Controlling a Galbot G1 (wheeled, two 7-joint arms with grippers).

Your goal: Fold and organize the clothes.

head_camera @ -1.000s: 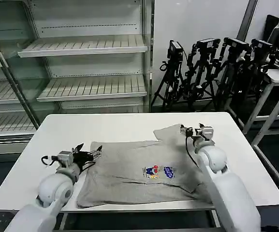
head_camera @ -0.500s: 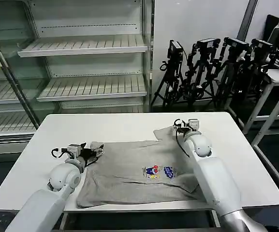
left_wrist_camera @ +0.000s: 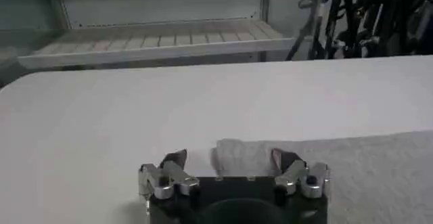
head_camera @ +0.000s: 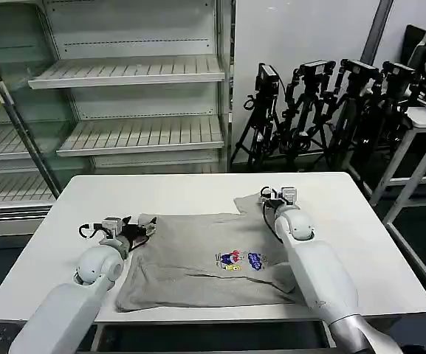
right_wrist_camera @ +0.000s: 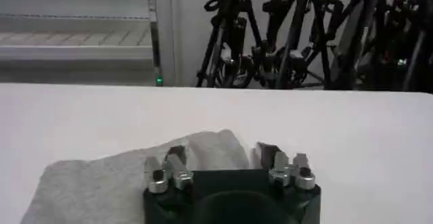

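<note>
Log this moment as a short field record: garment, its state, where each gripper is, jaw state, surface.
garment: grey shirt with a small cartoon print
state: spread flat, not yet folded
left gripper: at the shirt's far left sleeve corner, closed
right gripper: at the far right sleeve, closed
surface: white table
background: shelves, camera tripods

A light grey short-sleeved cotton shirt [head_camera: 205, 258] lies spread flat, chest up, across the near half of a white table [head_camera: 190, 193], its small multicolour cartoon print [head_camera: 240, 260] facing up right of centre. One sleeve juts toward the table's far edge; the lower edge sits by the near edge, lightly wrinkled.
</note>
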